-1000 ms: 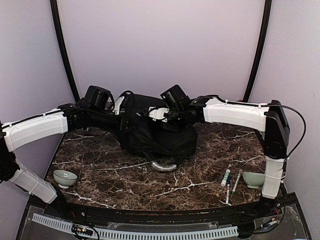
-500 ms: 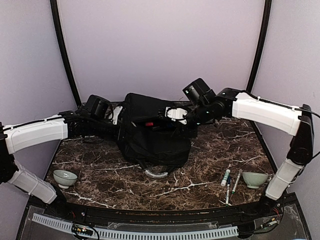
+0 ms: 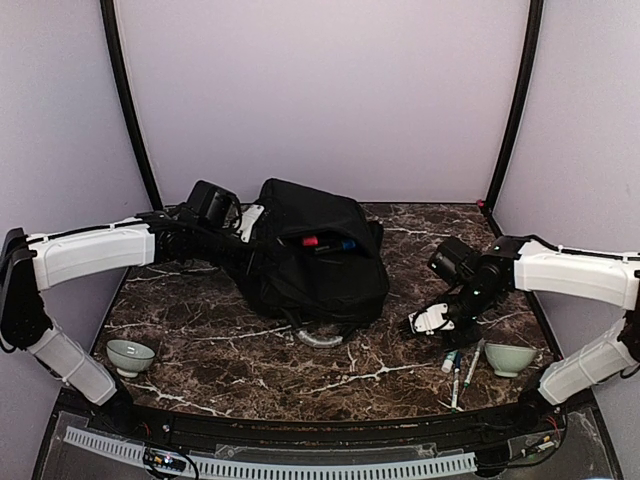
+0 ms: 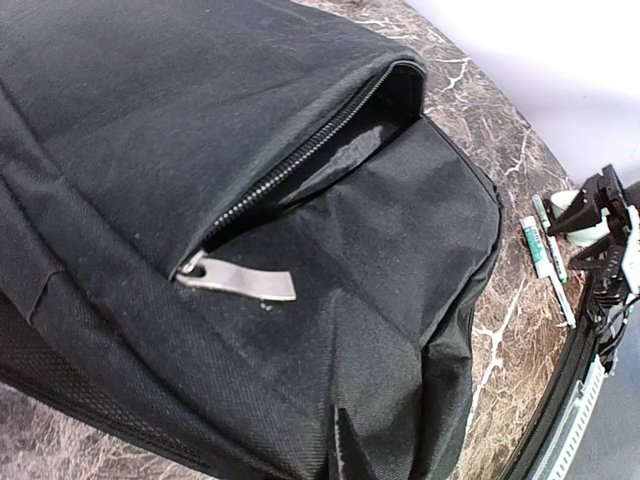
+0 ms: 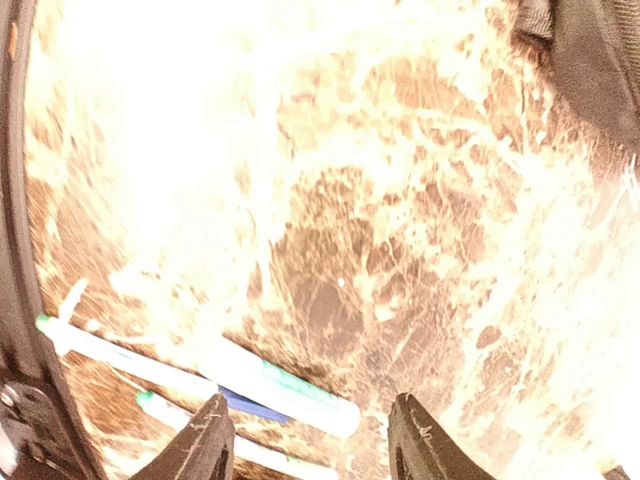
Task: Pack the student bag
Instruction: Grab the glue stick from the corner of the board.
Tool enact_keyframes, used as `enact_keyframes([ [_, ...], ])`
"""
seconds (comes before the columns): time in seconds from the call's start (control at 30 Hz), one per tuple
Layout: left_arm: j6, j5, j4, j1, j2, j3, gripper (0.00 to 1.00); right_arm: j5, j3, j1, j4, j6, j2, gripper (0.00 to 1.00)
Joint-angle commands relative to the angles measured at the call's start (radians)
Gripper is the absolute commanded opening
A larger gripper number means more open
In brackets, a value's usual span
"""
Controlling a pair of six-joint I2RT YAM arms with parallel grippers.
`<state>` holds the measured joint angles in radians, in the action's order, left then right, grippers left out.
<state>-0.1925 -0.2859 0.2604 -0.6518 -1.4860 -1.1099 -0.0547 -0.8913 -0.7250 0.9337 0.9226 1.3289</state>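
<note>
The student bag (image 3: 315,265) is seen unzipped at twelve o'clock on the dark marble worktop (image 3: 240,370), red and blue pens (image 3: 322,242) already inside. The left end effector (image 3: 252,222) is closed tight at its rim; the right end effector (image 5: 310,430) is spread, empty, over markers (image 3: 452,355) at four o'clock, yet to be packed. Lilac walls (image 3: 320,100) are seen behind.

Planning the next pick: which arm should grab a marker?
Right. Its open gripper hovers over the markers; the left gripper is shut on the bag, far from them.
</note>
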Motion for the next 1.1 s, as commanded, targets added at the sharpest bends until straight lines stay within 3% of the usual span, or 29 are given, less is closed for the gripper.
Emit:
enact_keyframes([
  [0.0,0.076,-0.070,-0.196,0.001,0.027,-0.003,0.00,0.110,0.025,0.002,-0.011,0.090,0.004,0.52],
  [0.3,0.065,-0.118,-0.262,0.030,0.044,0.065,0.00,0.150,0.017,0.002,0.023,0.137,0.061,0.51],
  [0.47,0.050,-0.146,-0.275,0.074,0.044,0.076,0.00,0.170,0.037,0.002,0.018,0.171,0.066,0.55],
  [0.77,0.043,-0.163,-0.276,0.095,0.050,0.084,0.00,0.245,0.100,-0.008,-0.064,0.197,0.107,0.55],
  [1.07,0.028,-0.178,-0.278,0.097,0.040,0.088,0.00,0.248,0.077,-0.010,-0.142,0.162,0.188,0.41],
])
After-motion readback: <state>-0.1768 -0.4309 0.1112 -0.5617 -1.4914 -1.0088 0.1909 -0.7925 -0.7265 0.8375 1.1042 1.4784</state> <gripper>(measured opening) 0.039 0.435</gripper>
